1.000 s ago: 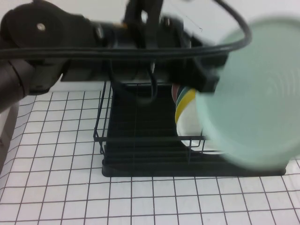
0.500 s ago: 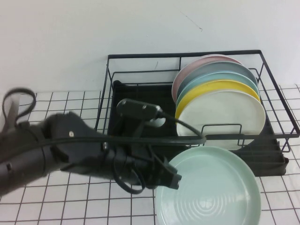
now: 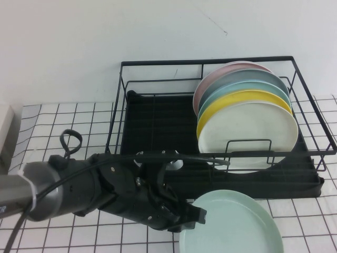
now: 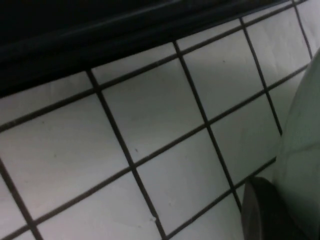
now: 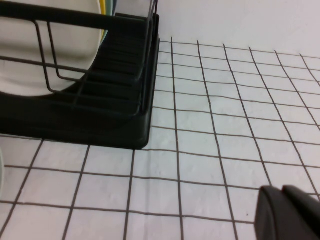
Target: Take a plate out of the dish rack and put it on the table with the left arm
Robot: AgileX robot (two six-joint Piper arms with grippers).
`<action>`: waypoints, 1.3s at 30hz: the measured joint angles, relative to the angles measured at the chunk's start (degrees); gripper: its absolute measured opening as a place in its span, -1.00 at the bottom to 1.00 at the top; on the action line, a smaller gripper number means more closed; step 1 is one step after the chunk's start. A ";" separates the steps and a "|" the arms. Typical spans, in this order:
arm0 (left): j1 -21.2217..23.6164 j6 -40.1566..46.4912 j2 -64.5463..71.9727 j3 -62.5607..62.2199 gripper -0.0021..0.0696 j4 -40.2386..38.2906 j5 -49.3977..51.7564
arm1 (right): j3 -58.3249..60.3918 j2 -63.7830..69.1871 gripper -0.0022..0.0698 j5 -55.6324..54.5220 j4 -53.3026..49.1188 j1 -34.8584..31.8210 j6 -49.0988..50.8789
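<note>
The pale mint-green plate [image 3: 234, 224] lies low on the table [image 3: 68, 126], just in front of the dish rack [image 3: 152, 126]. My left arm reaches in low from the left, and its left gripper [image 3: 196, 215] is shut on the plate's left rim. In the left wrist view one dark finger [image 4: 265, 215] sits against the plate's pale rim [image 4: 305, 145], close above the grid cloth. My right gripper [image 5: 290, 215] is shut and empty, over the cloth to the right of the rack's corner [image 5: 125, 120]. It is out of the high view.
Several plates stand upright in the rack's right half: a cream-white one [image 3: 253, 137] in front, then yellow [image 3: 242, 97], teal and pink behind. The rack's left half holds no plates. A pale object [image 3: 4, 132] stands at the table's far left edge.
My left arm has swung the mint plate out of the rack, from high at the right down to the table in front of it. It now sits lower and flatter.
</note>
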 joint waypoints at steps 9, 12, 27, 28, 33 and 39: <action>0.00 0.13 1.46 0.00 -0.81 -3.15 -3.14 | 0.00 0.00 -0.95 0.00 0.00 0.00 0.00; 0.00 1.66 1.46 0.00 -0.67 -3.24 -3.38 | 0.00 0.00 -0.95 0.00 0.00 0.00 0.00; 0.00 5.11 -4.66 0.00 0.26 0.24 -6.20 | 0.00 0.00 -0.95 0.00 0.00 0.00 0.00; 0.00 5.11 -5.63 0.00 0.13 0.64 -5.83 | 0.00 0.00 -0.95 0.00 0.00 0.00 0.00; 0.00 4.89 -11.33 0.00 -0.61 3.94 -2.91 | 0.00 0.00 -0.95 0.00 0.00 0.00 0.00; 0.00 4.66 -21.61 0.00 -0.91 12.09 -2.53 | 0.00 0.00 -0.95 0.00 0.00 0.00 0.00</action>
